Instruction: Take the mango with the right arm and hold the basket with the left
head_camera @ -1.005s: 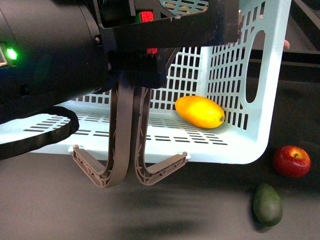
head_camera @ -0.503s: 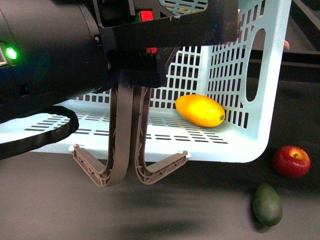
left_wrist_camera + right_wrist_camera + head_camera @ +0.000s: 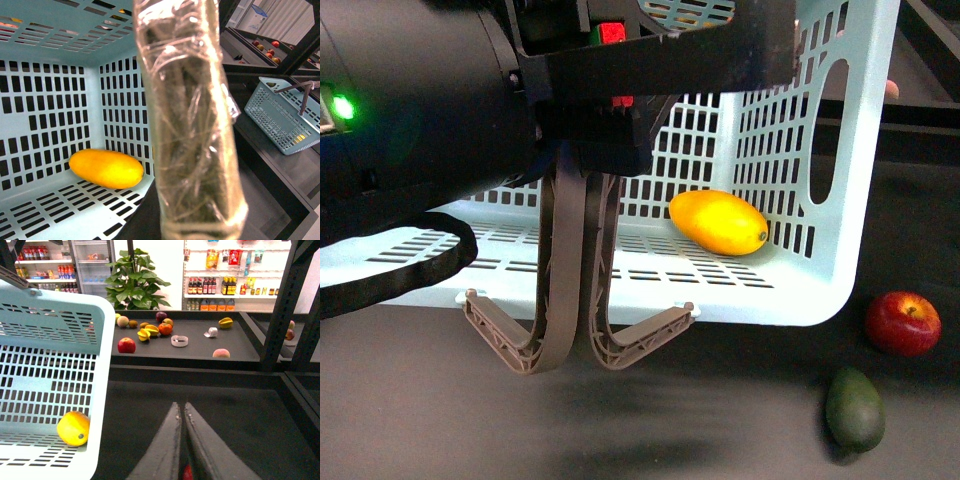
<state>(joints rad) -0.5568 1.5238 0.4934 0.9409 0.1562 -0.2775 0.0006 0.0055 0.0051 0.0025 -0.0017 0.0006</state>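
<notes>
The black left claw (image 3: 588,150) is clamped on the two grey-brown ribbed handles (image 3: 563,250) of the light turquoise slotted plastic basket (image 3: 800,295), which is tipped on its side. The smooth oval yellow-orange mango (image 3: 718,222) lies inside the basket, below and right of that claw. The right claw (image 3: 182,409) is pinched together on nothing, well apart from the mango.

Retail shop: stocked shelves (image 3: 225,290) of bottles, drinks fridge (image 3: 92,260), loose fruit (image 3: 165,328) on display table (image 3: 240,340), plastic shopping basket (image 3: 770,300).
</notes>
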